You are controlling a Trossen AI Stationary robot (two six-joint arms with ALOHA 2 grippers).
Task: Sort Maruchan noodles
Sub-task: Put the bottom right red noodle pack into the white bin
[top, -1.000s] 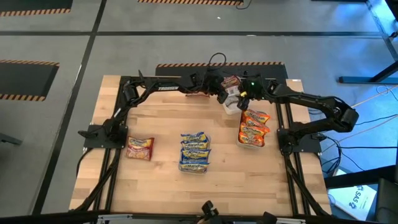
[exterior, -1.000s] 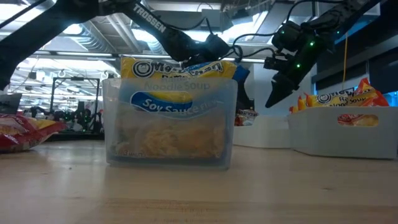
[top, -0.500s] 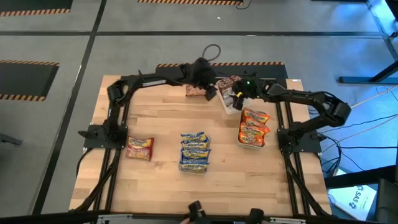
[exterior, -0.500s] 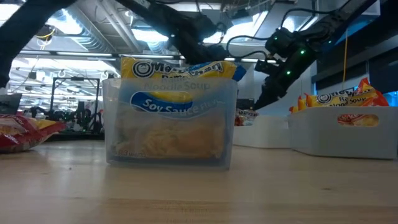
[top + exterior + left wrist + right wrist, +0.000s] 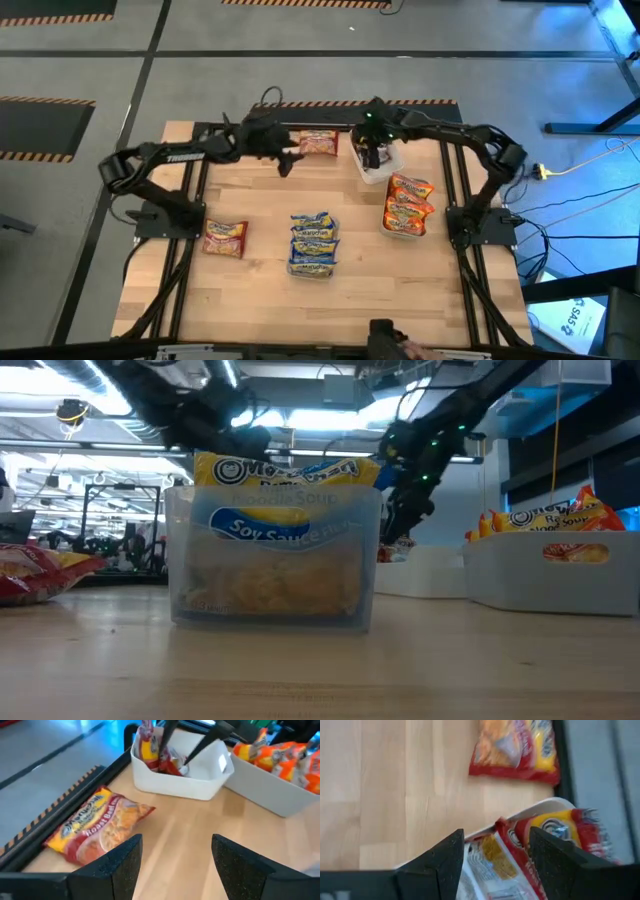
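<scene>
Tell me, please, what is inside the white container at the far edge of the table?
The white container holds dark red noodle packets standing on edge, with the right gripper reaching in. Its floor beneath them is hidden.

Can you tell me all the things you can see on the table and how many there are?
Blue-and-yellow noodle packets: about four, stacked in a clear bin in the middle of the table.
Orange-and-yellow noodle packets: a few, in a pale bin on the right side.
Dark red noodle packets in a bin: at least two, standing in the white bin at the far right.
Loose dark red noodle packets: two, one flat on the left side, one flat by the far edge.
Table: one, light wood.
Left gripper: one, dark, open and empty, just left of the far red packet.
Right gripper: one, dark, open, over the white bin.
</scene>
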